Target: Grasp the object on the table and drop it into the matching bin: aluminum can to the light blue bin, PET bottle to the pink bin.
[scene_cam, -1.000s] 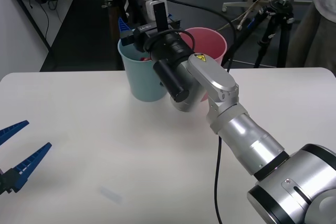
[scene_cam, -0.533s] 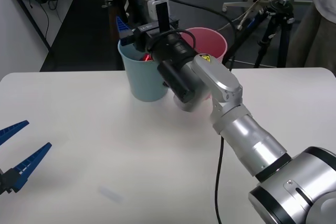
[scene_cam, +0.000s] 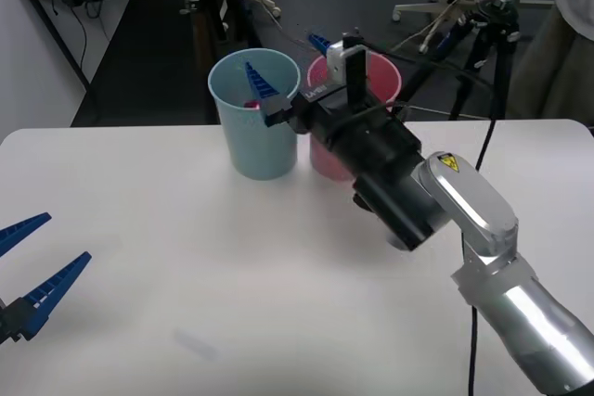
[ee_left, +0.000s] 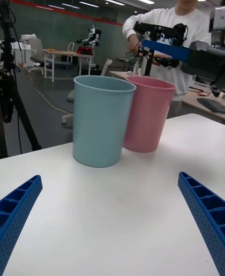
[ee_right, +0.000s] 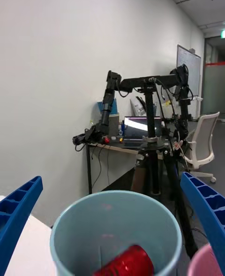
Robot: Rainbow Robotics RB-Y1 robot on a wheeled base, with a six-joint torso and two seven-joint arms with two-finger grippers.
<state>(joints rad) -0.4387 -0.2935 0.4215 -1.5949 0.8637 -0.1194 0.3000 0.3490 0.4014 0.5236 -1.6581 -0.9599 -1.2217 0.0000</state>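
Right gripper: right gripper (scene_cam: pixel 290 70) held above the bins at the far side of the table, blue ribbed fingers (scene_cam: pixel 263 88) spread apart and grasping nothing; one finger over the mouth of the light blue bin, the other over the pink one.
Left gripper: left gripper (scene_cam: pixel 26 264) held well above the near left edge of the table, fingers parted, empty, well apart from both bins.
Can: small red aluminum drink can (ee_right: pixel 123 262) lying on its side at the bottom of the light blue bin, seen from the right wrist view between the two parted fingers; in the front view a bit of red (scene_cam: pixel 252 102) shows inside the same bin.
Light blue bin: pale blue-teal round plastic bucket (scene_cam: pixel 235 141), upright, tapering downward, at the far middle of the table.
Pink bin: pale pink round plastic bucket (scene_cam: pixel 382 78), upright, touching or just beside the light blue one on its right; partly hidden by the right arm in the front view.
Table: large white smooth table (scene_cam: pixel 167 257) with rounded corners.
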